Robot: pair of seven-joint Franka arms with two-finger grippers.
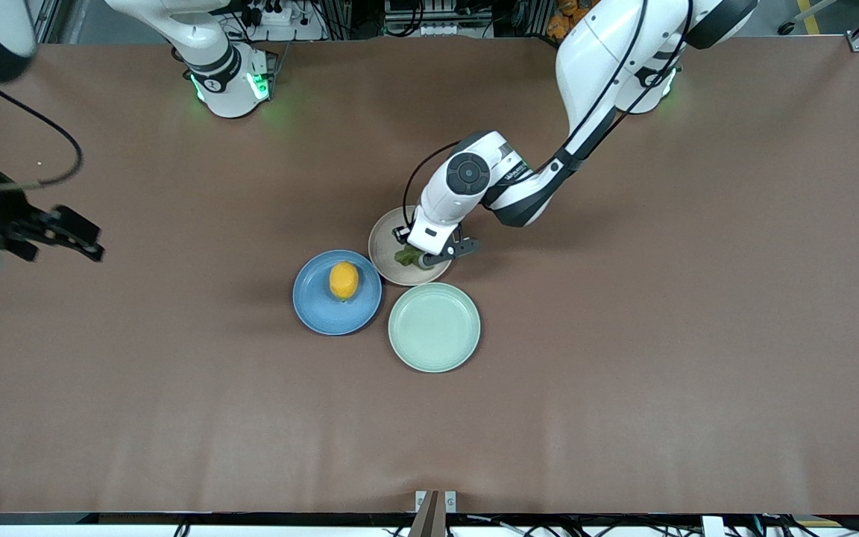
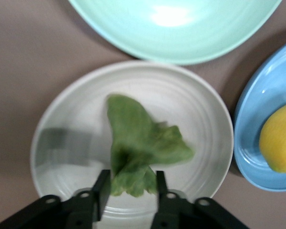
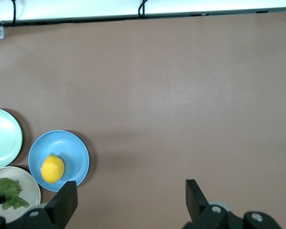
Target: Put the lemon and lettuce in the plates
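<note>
Lettuce, limp and light, is lying in the beige plate; left gripper is standing parted around its 12 o'clock edge; right gripper is waiting open.

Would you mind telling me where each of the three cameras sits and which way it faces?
Front view: high across the table, facing both arm bases; shows the left gripper over the beige plate, right gripper waiting.
Left wrist view: on the left wrist, looking down at the lettuce between its open fingers.
Right wrist view: on the right wrist, looking down at bare table; open fingers show.
All share the lemon on the blue plate.
</note>
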